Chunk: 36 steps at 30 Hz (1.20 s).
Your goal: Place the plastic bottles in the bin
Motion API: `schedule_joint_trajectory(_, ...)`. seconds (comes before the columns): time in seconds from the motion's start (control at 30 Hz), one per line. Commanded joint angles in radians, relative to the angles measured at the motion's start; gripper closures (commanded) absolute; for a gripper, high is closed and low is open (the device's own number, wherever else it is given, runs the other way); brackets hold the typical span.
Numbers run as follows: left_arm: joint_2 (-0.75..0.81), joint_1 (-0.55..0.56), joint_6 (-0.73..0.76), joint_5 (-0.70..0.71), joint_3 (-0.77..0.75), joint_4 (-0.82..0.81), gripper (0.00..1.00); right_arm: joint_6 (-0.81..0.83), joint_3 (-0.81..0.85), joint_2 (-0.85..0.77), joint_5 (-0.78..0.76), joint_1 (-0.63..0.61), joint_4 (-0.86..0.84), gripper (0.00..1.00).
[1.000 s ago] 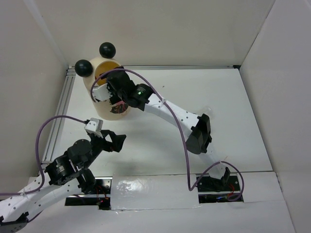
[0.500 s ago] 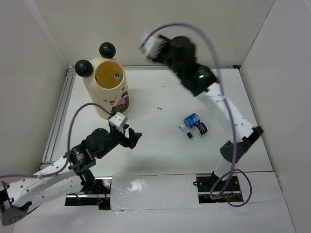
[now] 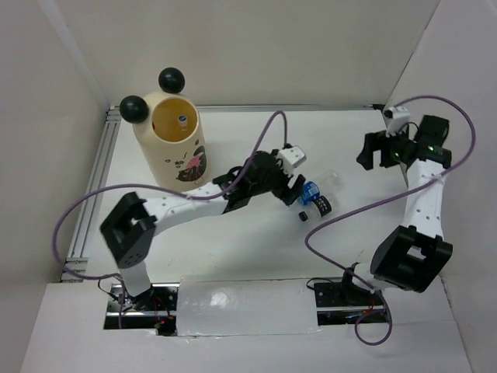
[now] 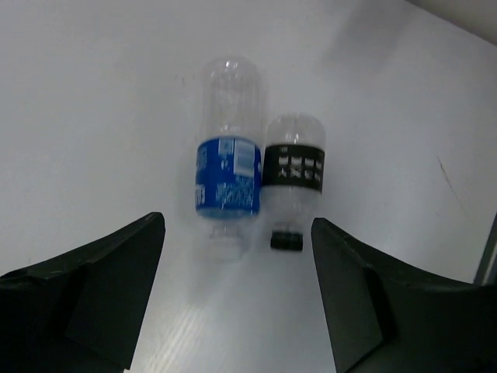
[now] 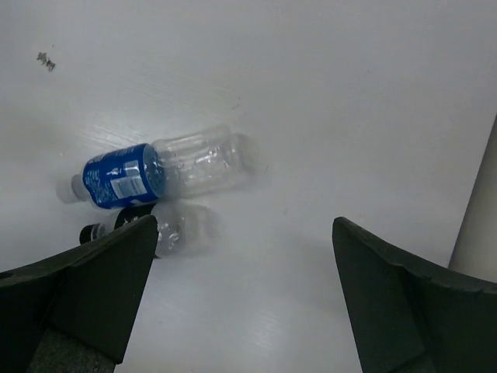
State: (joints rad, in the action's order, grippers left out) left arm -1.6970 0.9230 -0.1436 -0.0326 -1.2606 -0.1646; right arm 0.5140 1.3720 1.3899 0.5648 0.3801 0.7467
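Two small clear plastic bottles lie side by side on the white table, right of centre. One has a blue label (image 3: 311,191), the other a black label and black cap (image 3: 320,206). Both show in the left wrist view, blue (image 4: 226,175) and black (image 4: 293,163), and in the right wrist view, blue (image 5: 124,179) and black (image 5: 175,227). My left gripper (image 3: 293,191) is open and empty, just left of the bottles with its jaws facing them (image 4: 237,256). My right gripper (image 3: 373,152) is open and empty, raised at the far right (image 5: 245,264). The cream bin (image 3: 167,151) stands at the back left; a bottle top (image 3: 180,119) shows inside.
White walls close in the table at the back and on both sides. A metal rail (image 3: 92,194) runs along the left edge. The left arm's purple cable (image 3: 264,148) arches over the table's middle. A small dark speck (image 5: 46,61) lies on the table.
My right arm swung from over the bin to the far right and lowered. My left arm reached from the near left across to the two bottles.
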Motion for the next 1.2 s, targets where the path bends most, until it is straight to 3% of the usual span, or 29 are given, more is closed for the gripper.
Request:
schedule_joint_trajectory(0.0, -0.137, 0.011, 0.056, -0.062, -0.204, -0.032, 0.11, 0.018, -0.056, -0.118, 0.26, 0.143, 0.049, 0.0)
schedule_joint_trajectory(0.2, -0.41, 0.031, 0.047, -0.013, -0.445, -0.058, 0.1, 0.145, -0.108, -0.131, 0.441, 0.419, 0.177, 0.0)
schedule_joint_trajectory(0.33, -0.585, 0.04, 0.056, -0.009, -0.656, 0.034, 0.11, 0.322, -0.087, -0.063, 0.527, 0.566, 0.351, 0.0)
schedule_joint_trajectory(0.4, -0.613, 0.04, 0.056, -0.009, -0.678, 0.012, 0.11, 0.453, -0.07, -0.038, 0.549, 0.623, 0.465, 0.0)
schedule_joint_trajectory(0.7, -0.743, 0.04, 0.081, 0.164, -0.704, 0.03, 0.13, 0.578, -0.111, -0.091, 0.558, 0.657, 0.546, 0.0)
schedule_joint_trajectory(0.87, -0.733, 0.031, 0.081, 0.184, -0.66, 0.053, 0.26, 0.589, -0.131, -0.115, 0.577, 0.657, 0.546, 0.0)
schedule_joint_trajectory(0.9, -0.733, 0.031, 0.094, 0.184, -0.637, 0.053, 0.35, 0.589, -0.131, -0.103, 0.577, 0.657, 0.546, 0.0)
schedule_joint_trajectory(1.07, -0.644, 0.01, 0.093, 0.174, -0.541, 0.12, 0.6, 0.62, -0.14, -0.078, 0.574, 0.612, 0.557, 0.0)
schedule_joint_trajectory(1.17, -0.573, 0.01, 0.124, 0.163, -0.456, 0.194, 0.68, 0.633, -0.149, -0.069, 0.537, 0.53, 0.542, 0.02)
